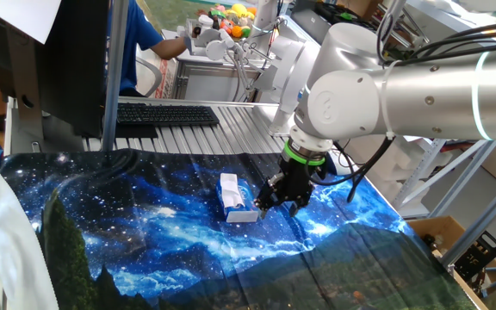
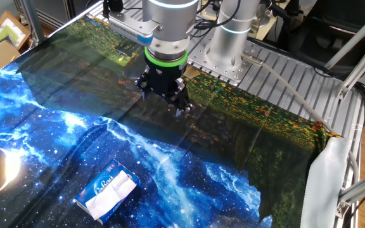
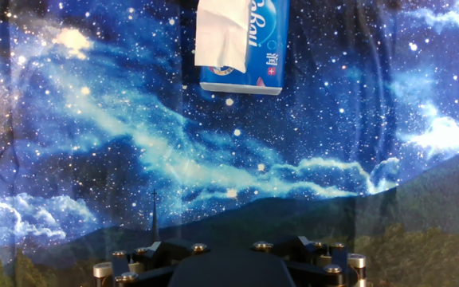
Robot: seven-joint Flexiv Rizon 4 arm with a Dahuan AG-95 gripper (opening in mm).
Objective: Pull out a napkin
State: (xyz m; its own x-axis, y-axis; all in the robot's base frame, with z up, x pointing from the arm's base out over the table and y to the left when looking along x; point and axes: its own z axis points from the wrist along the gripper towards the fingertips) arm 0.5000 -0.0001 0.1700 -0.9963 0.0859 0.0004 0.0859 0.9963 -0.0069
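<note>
A small blue-and-white tissue pack lies flat on the starry blue cloth. The napkin, a wrinkled white sheet, sticks out of the pack's top slot and lies over it. Both also show in the other fixed view, pack and napkin, and at the top of the hand view, pack and napkin. My gripper hovers just right of the pack, apart from it and empty. It also shows in the other fixed view. Its jaws look spread. The hand's dark base and finger linkages show in the hand view.
The galaxy-print cloth covers the table. A black keyboard lies on the ribbed metal surface behind it. A person in blue sits at the back. The arm's base stands at the cloth's far edge.
</note>
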